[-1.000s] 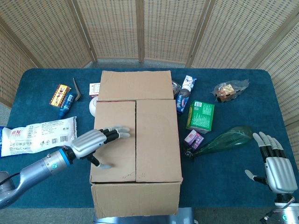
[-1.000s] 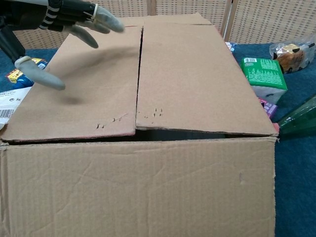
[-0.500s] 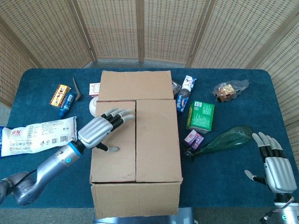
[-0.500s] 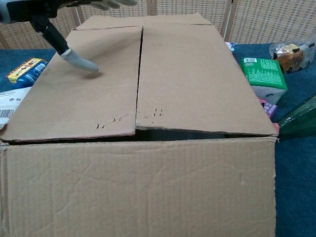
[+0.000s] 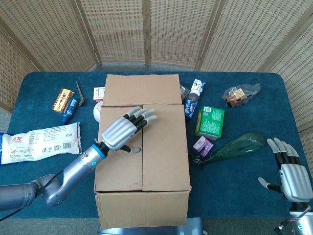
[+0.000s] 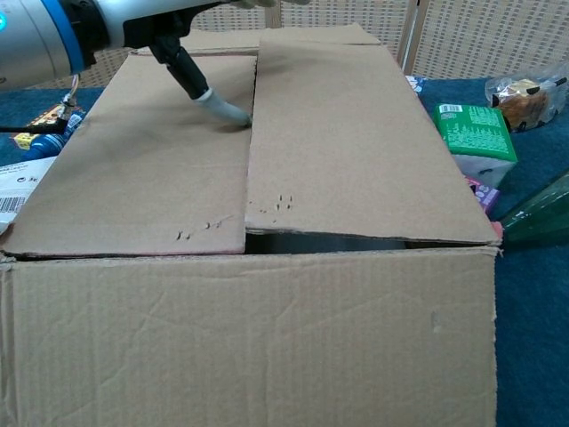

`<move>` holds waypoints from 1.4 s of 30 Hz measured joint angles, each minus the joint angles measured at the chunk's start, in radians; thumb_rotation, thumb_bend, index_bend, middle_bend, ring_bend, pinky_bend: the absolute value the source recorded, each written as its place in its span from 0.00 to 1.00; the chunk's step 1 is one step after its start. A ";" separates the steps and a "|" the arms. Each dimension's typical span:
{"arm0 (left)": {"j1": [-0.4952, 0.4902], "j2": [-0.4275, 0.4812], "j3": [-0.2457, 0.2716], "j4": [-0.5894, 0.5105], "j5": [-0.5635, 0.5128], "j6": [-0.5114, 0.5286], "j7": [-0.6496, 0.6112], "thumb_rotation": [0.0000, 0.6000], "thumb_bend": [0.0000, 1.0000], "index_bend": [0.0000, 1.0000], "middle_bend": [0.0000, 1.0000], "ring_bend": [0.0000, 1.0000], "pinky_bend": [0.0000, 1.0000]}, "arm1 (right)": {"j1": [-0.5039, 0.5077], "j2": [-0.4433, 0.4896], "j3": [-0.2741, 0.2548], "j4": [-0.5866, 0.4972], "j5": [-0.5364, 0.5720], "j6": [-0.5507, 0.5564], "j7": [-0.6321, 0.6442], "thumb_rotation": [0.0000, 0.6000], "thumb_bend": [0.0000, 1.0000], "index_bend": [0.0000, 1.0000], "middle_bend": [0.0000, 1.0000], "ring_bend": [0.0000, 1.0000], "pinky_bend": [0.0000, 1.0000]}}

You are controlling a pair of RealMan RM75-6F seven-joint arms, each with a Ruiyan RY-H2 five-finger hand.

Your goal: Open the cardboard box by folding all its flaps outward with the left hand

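Note:
The cardboard box [image 5: 161,147] stands mid-table with its two long top flaps lying closed, meeting at a seam [image 5: 142,161]. A short flap [image 5: 142,89] shows at the far end. My left hand [image 5: 124,128] hovers over the left flap [image 6: 133,169] with fingers spread toward the seam, holding nothing. In the chest view its thumb [image 6: 222,108] touches the left flap's inner edge at the seam. My right hand [image 5: 292,175] hovers open near the table's front right corner, far from the box.
Left of the box lie a white packet [image 5: 39,142], a blue tube [image 5: 70,108] and a red-yellow box [image 5: 63,98]. To its right are a green box [image 5: 211,121], a green bottle [image 5: 238,146], a small purple box [image 5: 203,145] and a snack bag [image 5: 239,94].
My left hand has swept right and away across the left flap, from its outer part to the seam, where the thumb now touches. The left flap has been pressed down slightly; the right flap has not moved. The right hand has barely shifted.

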 measured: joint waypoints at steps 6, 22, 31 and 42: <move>-0.018 -0.046 -0.021 0.025 -0.017 -0.020 0.040 1.00 0.07 0.00 0.00 0.00 0.00 | -0.002 0.007 0.002 0.000 0.002 0.003 0.015 1.00 0.08 0.00 0.00 0.00 0.09; -0.021 -0.102 -0.073 0.064 -0.012 -0.001 0.029 1.00 0.07 0.00 0.00 0.00 0.00 | -0.003 0.015 -0.001 -0.007 -0.005 0.001 0.028 1.00 0.08 0.00 0.00 0.00 0.09; -0.040 -0.112 -0.130 0.045 0.001 0.025 0.033 1.00 0.07 0.00 0.00 0.00 0.02 | -0.005 0.021 0.000 -0.010 -0.004 0.005 0.041 1.00 0.08 0.00 0.00 0.00 0.09; -0.128 -0.122 -0.226 0.044 -0.043 -0.014 0.094 1.00 0.07 0.00 0.00 0.00 0.02 | 0.000 0.027 0.003 -0.011 0.007 -0.008 0.051 1.00 0.08 0.00 0.00 0.00 0.09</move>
